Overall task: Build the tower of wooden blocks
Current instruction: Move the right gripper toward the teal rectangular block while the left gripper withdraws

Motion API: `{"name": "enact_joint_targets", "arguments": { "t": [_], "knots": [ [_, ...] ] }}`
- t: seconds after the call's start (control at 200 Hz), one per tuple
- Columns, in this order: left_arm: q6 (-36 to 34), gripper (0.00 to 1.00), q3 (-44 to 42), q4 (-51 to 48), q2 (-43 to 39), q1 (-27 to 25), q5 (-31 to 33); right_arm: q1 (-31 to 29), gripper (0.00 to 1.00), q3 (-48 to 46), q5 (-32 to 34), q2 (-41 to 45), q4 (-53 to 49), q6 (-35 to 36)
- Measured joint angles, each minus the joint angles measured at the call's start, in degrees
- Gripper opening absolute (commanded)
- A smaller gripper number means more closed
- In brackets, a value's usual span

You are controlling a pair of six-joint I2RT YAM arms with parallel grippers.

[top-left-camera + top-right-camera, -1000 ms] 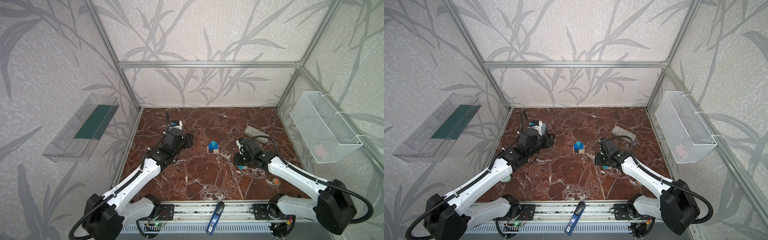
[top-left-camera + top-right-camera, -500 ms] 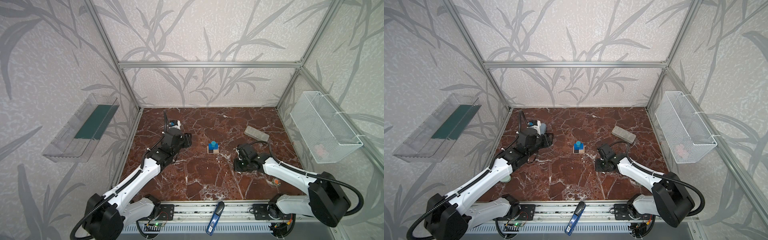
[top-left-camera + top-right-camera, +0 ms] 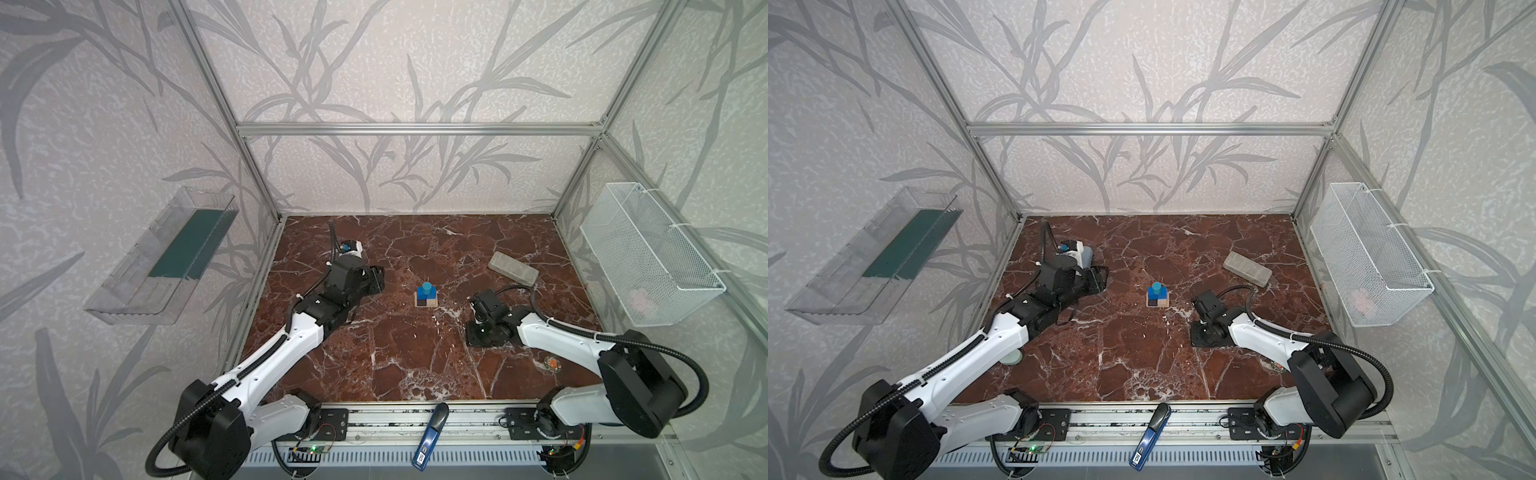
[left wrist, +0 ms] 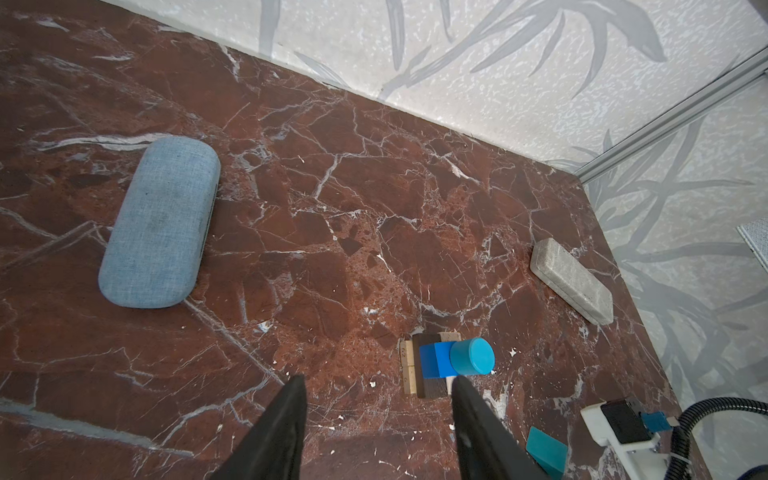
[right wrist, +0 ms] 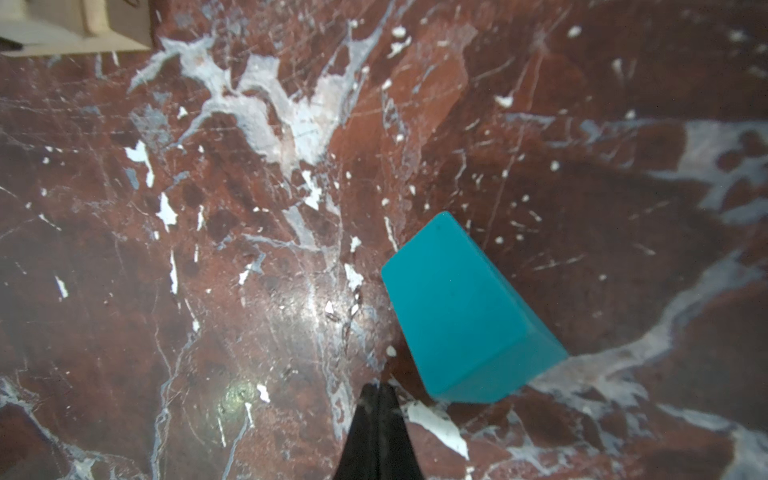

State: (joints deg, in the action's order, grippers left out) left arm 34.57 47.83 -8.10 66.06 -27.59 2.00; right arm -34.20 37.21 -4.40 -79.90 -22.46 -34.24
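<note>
The tower [image 3: 426, 296] [image 3: 1158, 296] stands mid-table. In the left wrist view its pale bars [image 4: 409, 370] and dark brown bar [image 4: 428, 386] carry a blue cube [image 4: 434, 359] with a blue cylinder [image 4: 472, 356] on top. A teal house-shaped block [image 5: 465, 307] [image 4: 546, 451] lies on the marble right of the tower, hidden under the right arm in both top views. My right gripper [image 5: 378, 386] [image 3: 478, 336] is shut and empty, its tips on the table just beside the teal block. My left gripper [image 4: 377, 380] [image 3: 377, 280] is open and empty, left of the tower.
A grey-blue case [image 4: 160, 222] [image 3: 1086, 255] lies at the back left. A grey stone-like brick [image 3: 513, 269] [image 4: 571, 280] lies at the back right. A wire basket [image 3: 648, 253] hangs on the right wall and a clear tray [image 3: 162, 257] on the left wall.
The right arm has swung lower and toward the front, and its gripper has stayed shut. The left arm has not moved.
</note>
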Motion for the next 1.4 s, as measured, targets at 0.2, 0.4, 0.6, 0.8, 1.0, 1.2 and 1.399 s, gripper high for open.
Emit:
{"name": "enact_joint_targets", "arguments": {
  "t": [0.2,0.4,0.6,0.8,1.0,1.2,1.399],
  "knots": [
    [0.0,0.55,0.0,0.0,0.5,0.1,-0.4,0.0,0.00,-0.1,1.7,-0.5,-0.1,0.0],
    [0.1,0.55,0.0,0.0,1.5,0.4,-0.7,0.3,0.00,-0.3,3.7,-0.4,-0.2,-0.2],
    [0.1,0.55,0.0,0.1,1.7,0.6,-0.8,1.4,0.00,-0.3,4.8,-0.8,-0.2,-0.2],
    [0.1,0.54,0.0,0.3,2.4,0.7,-1.0,2.4,0.00,-0.3,5.0,-1.2,0.4,-0.2],
    [0.2,0.54,0.0,0.4,3.3,1.0,-1.5,3.3,0.00,-0.3,5.1,-1.6,1.3,-0.2],
    [0.2,0.54,0.0,0.5,3.7,1.1,-1.9,4.1,0.00,-0.2,5.4,-1.6,1.4,-0.2],
    [0.2,0.54,0.0,0.9,4.3,1.3,-2.1,4.3,0.00,-0.2,6.4,-1.6,1.2,-0.2]
  ]
}}
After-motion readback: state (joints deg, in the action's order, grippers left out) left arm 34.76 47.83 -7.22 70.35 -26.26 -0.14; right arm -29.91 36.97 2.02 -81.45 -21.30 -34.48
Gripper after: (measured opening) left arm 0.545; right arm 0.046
